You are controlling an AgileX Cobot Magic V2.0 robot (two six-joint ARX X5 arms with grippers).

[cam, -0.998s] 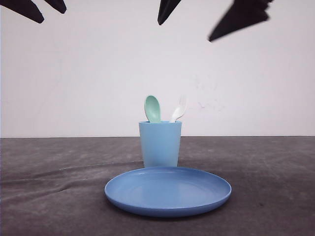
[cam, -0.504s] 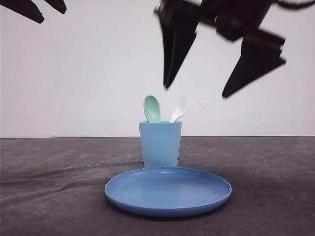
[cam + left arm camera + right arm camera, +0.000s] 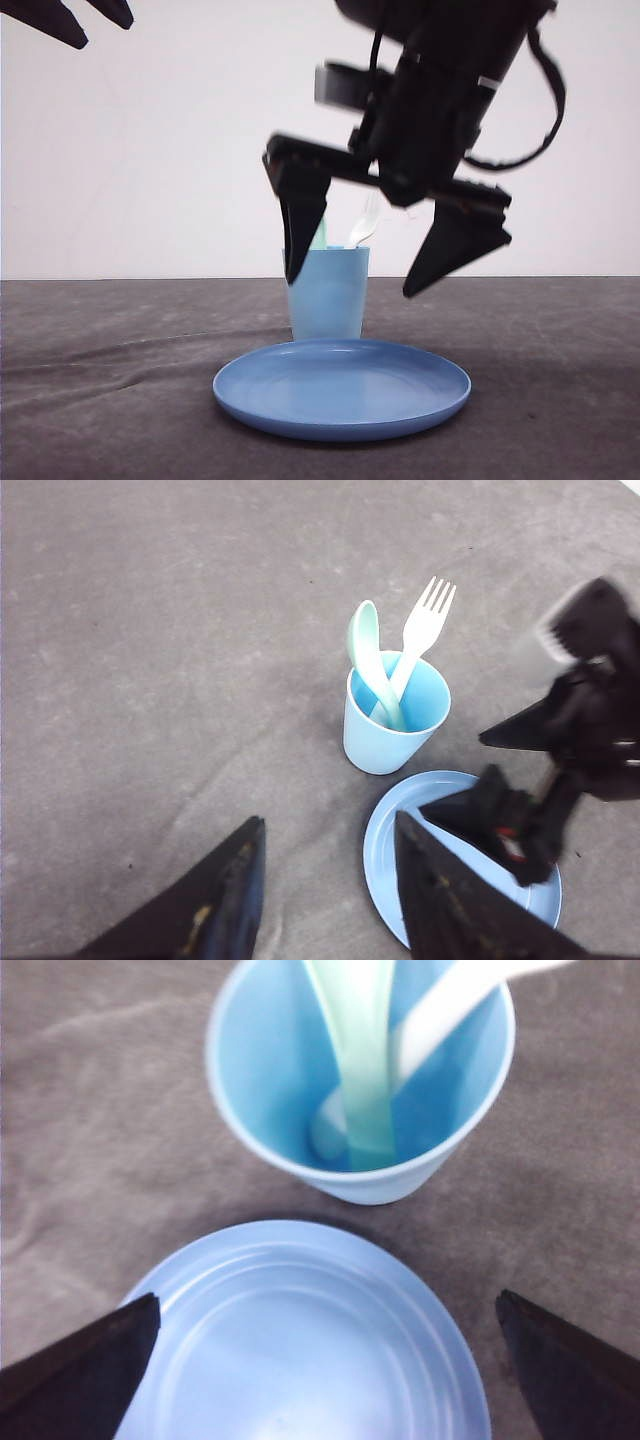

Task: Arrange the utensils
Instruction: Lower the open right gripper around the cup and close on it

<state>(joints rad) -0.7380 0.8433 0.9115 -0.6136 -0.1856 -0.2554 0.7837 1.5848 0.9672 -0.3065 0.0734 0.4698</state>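
Front: right gripper (image 3: 352, 285) has dropped from above since a second ago, jaws spread wide, now in front of the cup (image 3: 327, 296) above the plate (image 3: 342, 388). Left gripper (image 3: 78, 22) unchanged, apart, holding nothing.

Left wrist: one cup, one plate, one fork (image 3: 417, 640), one spoon (image 3: 368, 658), both upright in cup.

Right wrist: handles cross inside cup, mid-table.
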